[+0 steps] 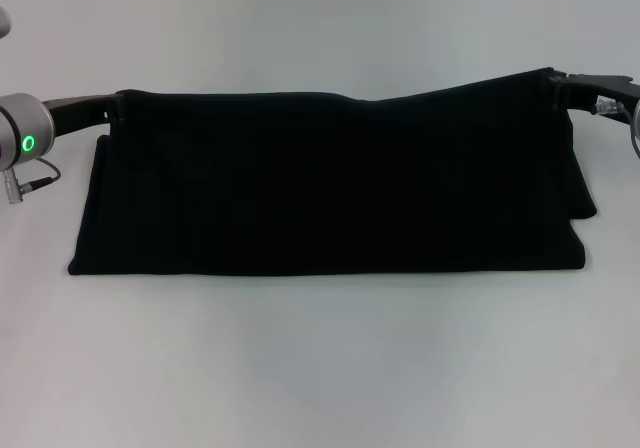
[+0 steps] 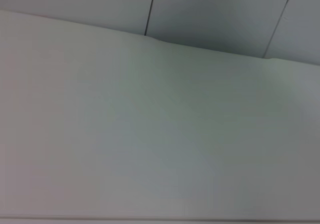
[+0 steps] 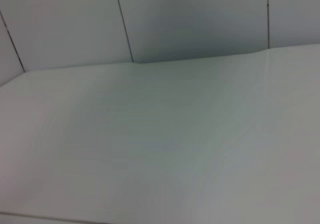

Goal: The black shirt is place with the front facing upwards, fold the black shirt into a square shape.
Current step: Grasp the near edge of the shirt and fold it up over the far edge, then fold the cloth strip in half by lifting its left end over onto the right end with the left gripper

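1. Two grippers hold the black shirt (image 1: 330,183) by its far edge: the left gripper (image 1: 112,108) at the corner toward 9 o'clock, the right gripper (image 1: 556,80) at the corner toward 3 o'clock
2. Each set of fingers looks clamped on the cloth, judging by the raised, taut far hem; the tips themselves are buried in the fabric
3. The shirt lies at the middle of the white table (image 1: 320,368), as a wide band already doubled, with a lower layer peeping out at both ends
4. Its long axis runs 9 to 3 o'clock; the near edge at 6 o'clock rests flat, while the far edge at 12 o'clock is lifted, higher on the right side
5. No lettering or neck label shows, so I cannot tell which way the collar points
6. The step in hand seems to be carrying the held edge over for a fold. To do it well, I would level the two grippers, keep the hem stretched between them, lower at matched pace at the 12 o'clock side, and lay edge onto edge before letting go
7. Both wrist views show only bare table and wall panels
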Controlling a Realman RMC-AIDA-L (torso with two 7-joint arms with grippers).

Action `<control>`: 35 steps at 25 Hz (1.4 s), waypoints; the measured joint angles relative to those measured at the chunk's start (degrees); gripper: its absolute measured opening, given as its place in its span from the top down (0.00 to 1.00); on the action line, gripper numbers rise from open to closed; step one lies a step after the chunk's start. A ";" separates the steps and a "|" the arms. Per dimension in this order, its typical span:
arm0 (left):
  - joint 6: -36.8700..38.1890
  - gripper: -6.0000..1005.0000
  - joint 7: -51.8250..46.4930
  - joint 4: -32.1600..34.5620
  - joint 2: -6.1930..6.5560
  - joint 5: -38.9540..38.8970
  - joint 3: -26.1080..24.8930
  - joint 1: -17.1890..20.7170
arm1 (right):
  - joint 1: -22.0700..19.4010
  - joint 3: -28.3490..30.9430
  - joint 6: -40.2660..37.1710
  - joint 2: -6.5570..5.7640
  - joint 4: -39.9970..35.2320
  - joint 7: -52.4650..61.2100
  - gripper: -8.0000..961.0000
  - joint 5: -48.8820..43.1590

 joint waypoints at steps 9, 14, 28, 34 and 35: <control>-1.32 0.97 0.49 -0.10 0.00 -0.56 0.00 0.10 | 0.31 -0.50 1.79 0.12 0.28 -0.11 0.79 0.06; -1.37 0.96 0.67 -0.14 -0.10 -0.58 0.00 -0.33 | 0.83 -0.66 2.78 0.33 0.29 0.17 0.78 0.06; -5.48 0.64 0.40 0.07 -0.85 -7.74 0.00 0.54 | 1.36 -4.43 5.69 1.03 -1.10 0.57 0.66 0.05; 3.19 0.39 0.16 0.84 0.10 -10.89 -0.04 2.88 | 0.11 -4.54 -2.49 -1.13 -2.74 6.72 0.52 -0.37; 6.76 0.34 0.16 1.27 0.50 -11.58 -0.08 3.59 | -0.27 -4.55 -4.70 -1.57 -3.24 7.90 0.47 -0.36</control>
